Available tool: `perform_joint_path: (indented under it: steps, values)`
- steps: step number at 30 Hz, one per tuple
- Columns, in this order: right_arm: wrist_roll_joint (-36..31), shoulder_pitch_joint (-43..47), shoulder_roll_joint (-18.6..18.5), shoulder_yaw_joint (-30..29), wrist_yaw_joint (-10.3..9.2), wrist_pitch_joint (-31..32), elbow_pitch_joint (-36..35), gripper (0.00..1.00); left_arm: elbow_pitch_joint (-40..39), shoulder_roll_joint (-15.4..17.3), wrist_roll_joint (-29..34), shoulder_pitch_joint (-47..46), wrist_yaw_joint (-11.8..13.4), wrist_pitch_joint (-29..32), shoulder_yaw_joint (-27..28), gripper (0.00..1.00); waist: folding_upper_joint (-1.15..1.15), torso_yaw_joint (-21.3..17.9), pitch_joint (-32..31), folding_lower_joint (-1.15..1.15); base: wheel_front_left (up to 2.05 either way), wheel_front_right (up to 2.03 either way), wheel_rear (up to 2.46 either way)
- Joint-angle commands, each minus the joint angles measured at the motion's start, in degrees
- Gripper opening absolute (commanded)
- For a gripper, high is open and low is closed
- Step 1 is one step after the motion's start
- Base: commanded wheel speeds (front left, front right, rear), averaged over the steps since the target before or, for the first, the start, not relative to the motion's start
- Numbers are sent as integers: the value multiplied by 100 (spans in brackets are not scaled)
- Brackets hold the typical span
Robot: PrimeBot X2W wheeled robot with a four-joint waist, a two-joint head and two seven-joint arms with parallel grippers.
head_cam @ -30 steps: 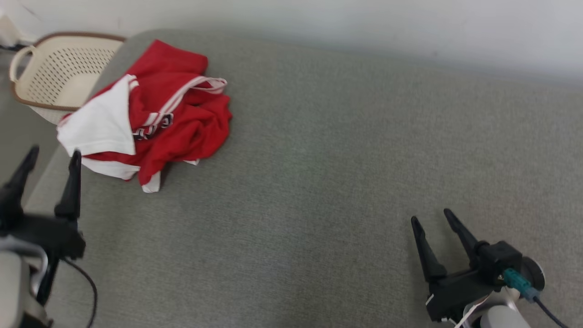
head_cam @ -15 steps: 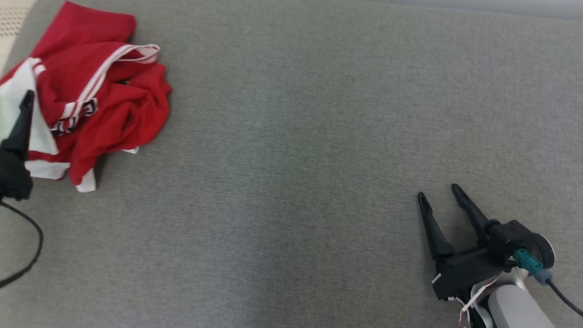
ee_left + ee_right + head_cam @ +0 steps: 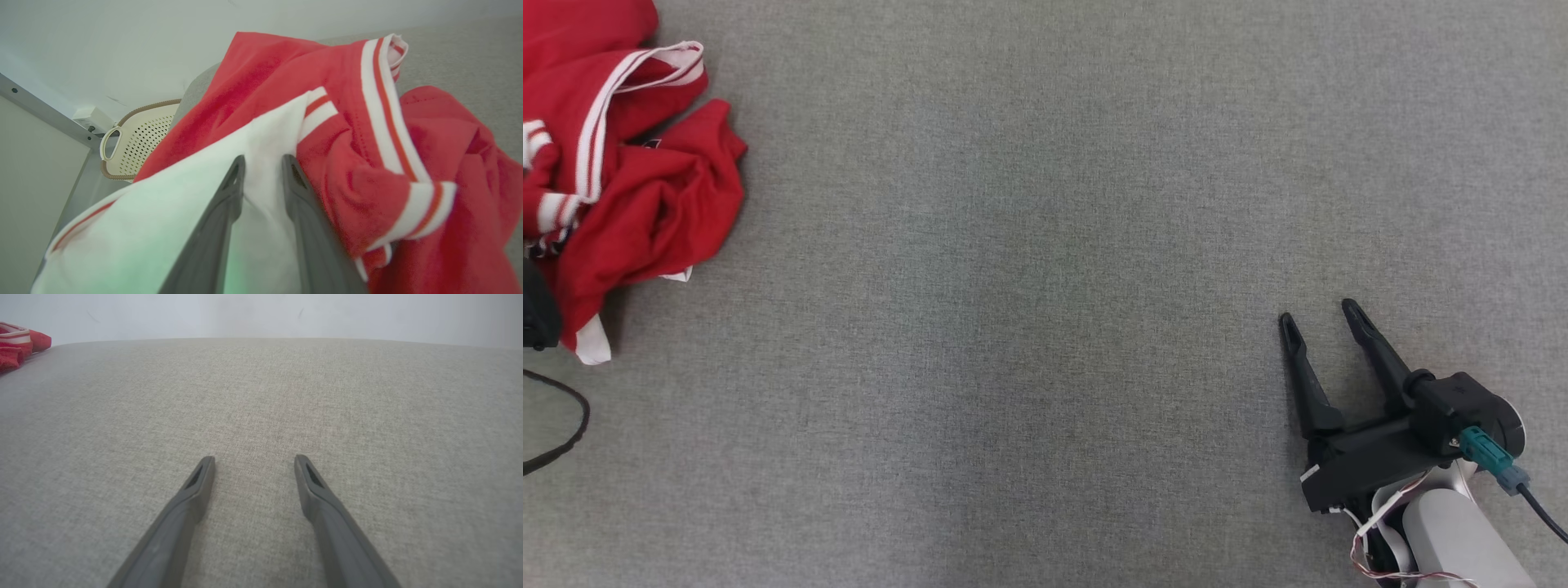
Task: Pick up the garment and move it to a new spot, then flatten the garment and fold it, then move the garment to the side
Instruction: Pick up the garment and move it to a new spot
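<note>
**First step: taking hold of the garment**

We are at the very start of the task: the pick-up. The garment (image 3: 621, 188), red with white panels and striped trim, lies crumpled at the desk's (image 3: 1045, 327) far left corner, not yet lifted, flattened or folded. A pale basket (image 3: 139, 141) sits just beyond that corner.

In the left wrist view, the left gripper (image 3: 263, 163) is down on the white panel. Its jaws stand a narrow gap apart with white cloth showing between them. We cannot tell whether they are pinching that cloth or only resting on it.

The right gripper (image 3: 1323, 314) hovers low over bare desk, well apart from the garment, with its jaws released and nothing between them.

As we judge it, the next move calls for a firm pinch on a fold of the white panel, then a lift high enough to clear the pile. After that comes a carry towards the open middle of the desk, where there is room for spreading. A shallow grip may let the cloth slip out.
</note>
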Motion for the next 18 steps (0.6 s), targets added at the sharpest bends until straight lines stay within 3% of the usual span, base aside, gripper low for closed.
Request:
perform_joint_path:
  steps: [1,10,13,18]
  values:
    - [33,113,31,-20,-8,16,120,100,84,28,39,-56,15,-75,-34,0,-1,19,-46,-1,0,0,0]
    - [120,141,238,-52,-7,9,107,100,-209,43,330,-405,154,-570,-189,0,-1,61,-402,-1,0,0,0]
    - [159,169,336,-58,-7,8,125,100,-681,-27,513,-551,177,-629,-246,0,-1,29,-588,-1,0,0,0]
    - [223,284,514,-132,-7,8,157,100,-2175,-332,754,-582,145,-623,-243,0,-1,-96,-891,-1,0,0,0]
